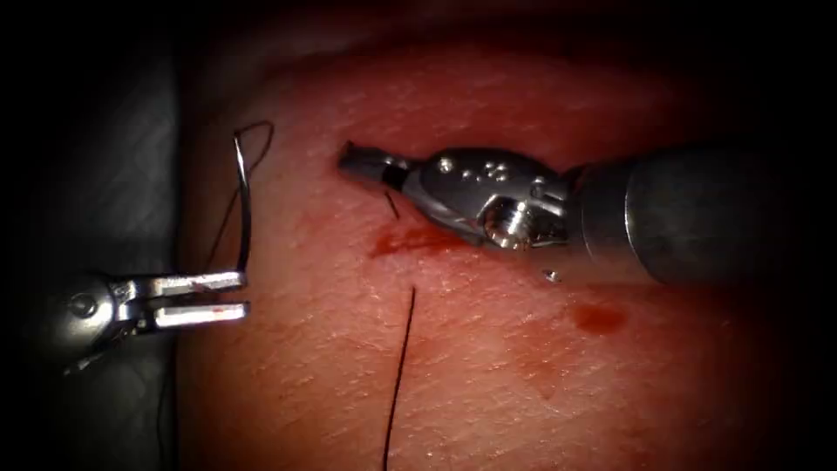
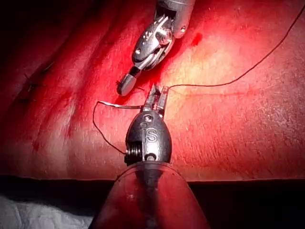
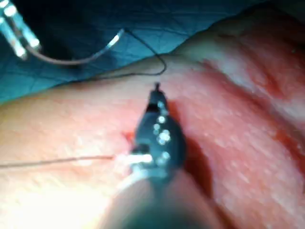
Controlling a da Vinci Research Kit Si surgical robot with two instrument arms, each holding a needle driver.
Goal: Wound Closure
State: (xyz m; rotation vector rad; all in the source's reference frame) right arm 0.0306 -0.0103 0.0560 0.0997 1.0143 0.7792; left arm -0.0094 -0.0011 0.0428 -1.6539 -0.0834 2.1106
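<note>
Silver left tool (image 1: 196, 296), slotted fingers (image 1: 202, 281); right tool (image 1: 370, 164), dotted steel wrist, grey shaft.

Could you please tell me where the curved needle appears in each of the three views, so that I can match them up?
Endoscope view: the needle rises from the left tool, right of the tissue's left edge, over the tissue.
Left wrist view: the needle runs sideways from the left tool's tips.
Right wrist view: the needle curves away from the left tool, over the blue cloth.
Shared landmark: the thread trailing from the needle's free end.
</note>
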